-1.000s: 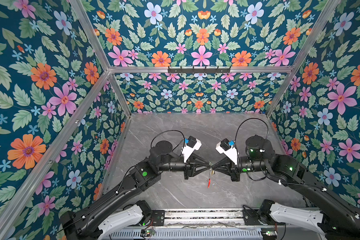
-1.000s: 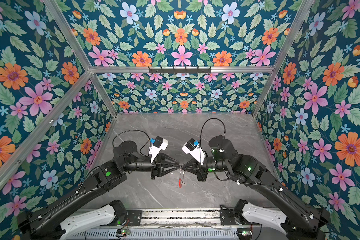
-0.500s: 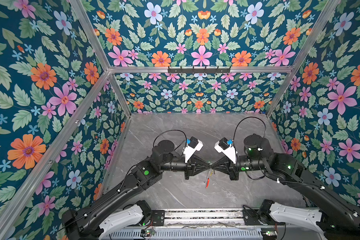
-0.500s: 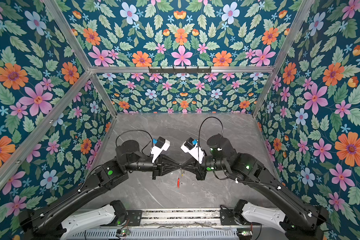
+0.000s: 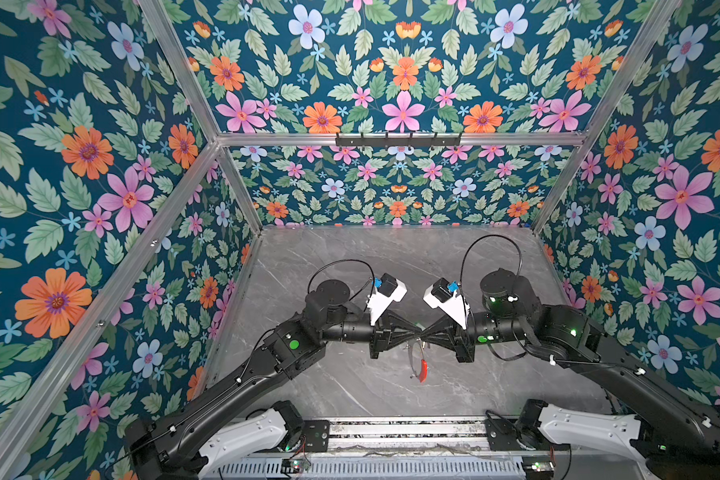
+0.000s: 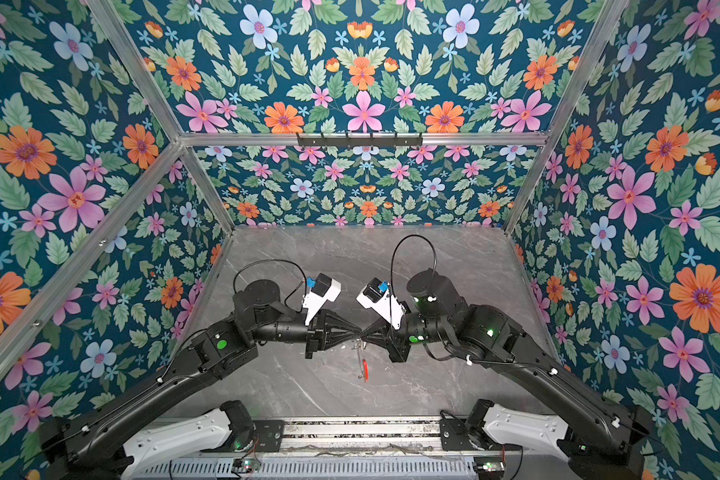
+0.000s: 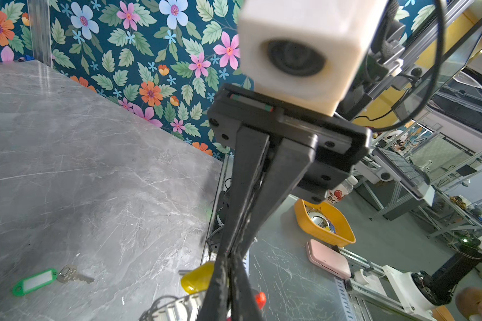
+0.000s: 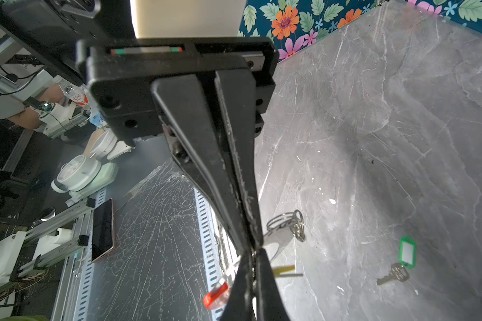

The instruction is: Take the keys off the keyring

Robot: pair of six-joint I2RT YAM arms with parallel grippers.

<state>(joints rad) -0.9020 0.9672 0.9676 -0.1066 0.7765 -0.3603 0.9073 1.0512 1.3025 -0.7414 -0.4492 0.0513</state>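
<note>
Left end effector (image 8: 254, 243) and right end effector (image 7: 228, 253) were both pressed together, tip to tip, with the keyring (image 5: 422, 369) dangling at 6 o'clock. Green key (image 7: 48, 278) just lay on the tabletop (image 7: 95, 166).

Your walls (image 5: 100, 166) wear a deep teal print of orange, pink and pale blue flowers among green leaves. The tabletop (image 5: 350, 257) is grey marble veined white. Both arms (image 5: 267, 374) are black with green lights (image 5: 294, 344); their wrist cameras (image 5: 385, 295) are white. The keyring (image 5: 422, 368) shows a red sleeve. One silvery key (image 7: 74, 275) has a green tag (image 7: 35, 281) with a white label; you also have a yellow tag (image 7: 196, 278).
</note>
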